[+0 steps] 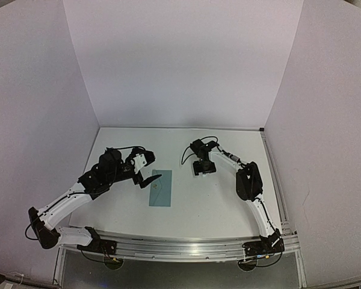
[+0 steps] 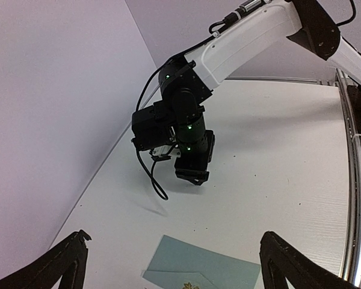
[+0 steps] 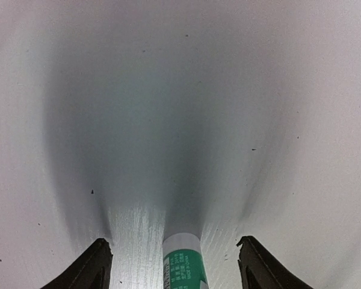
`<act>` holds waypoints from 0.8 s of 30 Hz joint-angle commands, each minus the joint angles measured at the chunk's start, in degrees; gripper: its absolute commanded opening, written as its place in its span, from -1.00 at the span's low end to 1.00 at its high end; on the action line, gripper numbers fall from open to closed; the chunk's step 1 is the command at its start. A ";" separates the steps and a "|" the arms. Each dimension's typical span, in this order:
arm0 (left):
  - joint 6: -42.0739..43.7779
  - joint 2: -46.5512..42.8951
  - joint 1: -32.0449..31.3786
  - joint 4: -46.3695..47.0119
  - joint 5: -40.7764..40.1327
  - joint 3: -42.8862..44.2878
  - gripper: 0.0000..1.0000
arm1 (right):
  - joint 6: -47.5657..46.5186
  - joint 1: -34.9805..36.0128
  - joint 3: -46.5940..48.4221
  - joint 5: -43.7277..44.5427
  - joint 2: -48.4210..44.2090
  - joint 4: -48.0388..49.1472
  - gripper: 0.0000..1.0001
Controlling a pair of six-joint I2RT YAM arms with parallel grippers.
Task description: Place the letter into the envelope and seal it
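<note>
White desk (image 1: 228,198) bore the teal envelope (image 1: 160,188), long axis running away from the bases, just beside the wide-open, empty left end effector (image 1: 147,179); the farther right end effector (image 1: 203,170) stood open astride an ungripped glue stick (image 3: 183,265)

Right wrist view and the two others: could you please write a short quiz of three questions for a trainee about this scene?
1. True or false: the right end effector is shut on the glue stick.
2. What colour is the envelope lying on the table? A) tan B) teal C) red
3. Which end effector is closer to the envelope, the left end effector or the right one?

Key: 1. False, its fingers stand apart from the stick. 2. B. 3. The left.
</note>
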 commanded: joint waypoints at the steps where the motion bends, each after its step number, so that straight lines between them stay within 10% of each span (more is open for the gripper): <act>1: 0.49 -1.01 0.02 0.77 -0.44 0.00 0.99 | -0.01 0.03 2.64 -0.26 -3.10 -0.12 0.62; 17: -14.59 -0.72 7.02 3.37 -8.50 -2.36 0.99 | -4.87 -3.25 10.26 1.81 -17.34 1.27 0.84; 24: -33.20 -2.64 24.89 5.63 -11.18 -10.12 0.99 | -4.68 -18.32 -16.62 -2.28 -36.76 16.86 0.84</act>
